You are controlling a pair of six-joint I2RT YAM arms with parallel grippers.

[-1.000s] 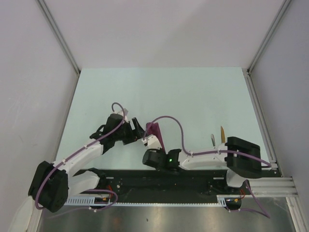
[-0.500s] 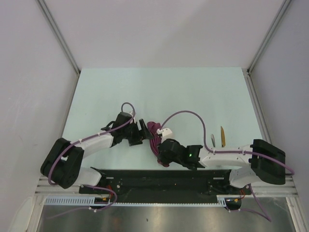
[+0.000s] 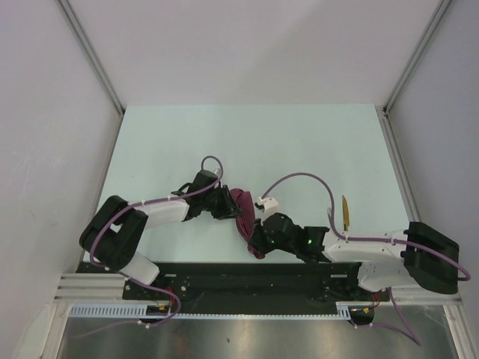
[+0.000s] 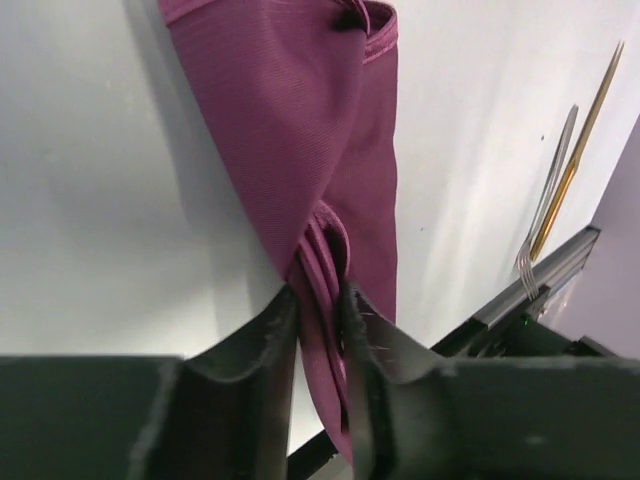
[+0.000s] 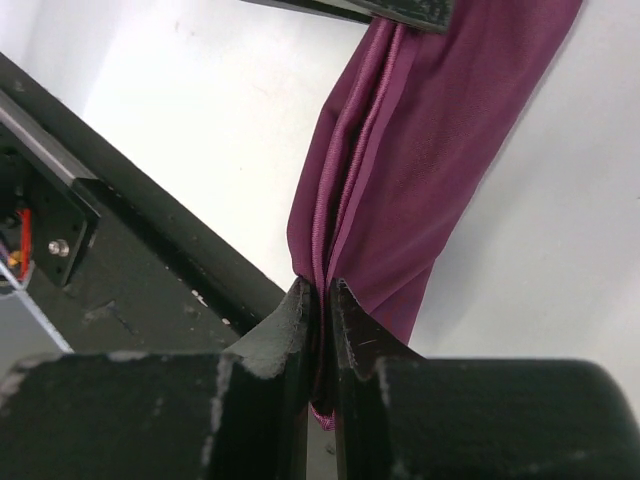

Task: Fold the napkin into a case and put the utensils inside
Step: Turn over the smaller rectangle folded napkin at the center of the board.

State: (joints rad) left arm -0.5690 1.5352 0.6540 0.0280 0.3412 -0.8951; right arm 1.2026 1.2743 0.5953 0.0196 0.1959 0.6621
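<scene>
Napkin [image 3: 241,206]: bunched strip at centre of top view, not yet a case. I have left gripper [image 4: 318,298] and right gripper [image 5: 320,292] each pinching it. 2 utensils [image 3: 345,212]: right of centre, still outside.

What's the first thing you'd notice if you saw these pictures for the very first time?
The plum-magenta napkin jumps out: it is bunched into a long strip at the near middle of the pale table. The left gripper pinches its far end and the right gripper its near end. Off to the right, a golden utensil and a silver fork lie side by side.
</scene>
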